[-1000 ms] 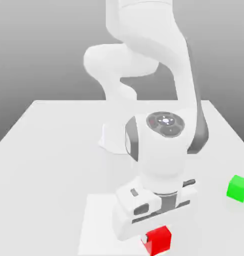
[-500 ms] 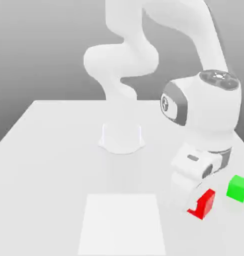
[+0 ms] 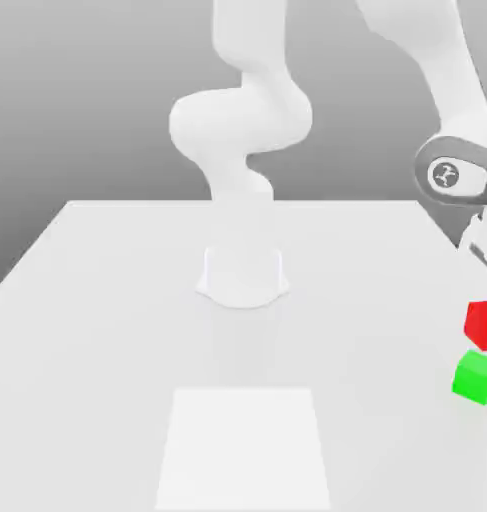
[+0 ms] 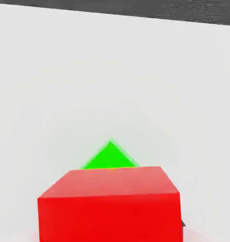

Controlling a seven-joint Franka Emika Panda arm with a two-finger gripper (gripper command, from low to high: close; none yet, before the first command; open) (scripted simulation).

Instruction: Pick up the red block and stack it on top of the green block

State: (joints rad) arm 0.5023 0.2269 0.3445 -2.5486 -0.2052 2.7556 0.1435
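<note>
Red block (image 3: 482, 323) seen held aloft, just above green block (image 3: 476, 377), apart from it, at exterior view's right edge. Green block rested on tabletop (image 3: 117, 330). Pincer clenched on red block, pointed down.

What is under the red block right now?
The green block sits on the table just below the red block, with a gap between them. In the hand view the red block covers most of the green block.
</note>
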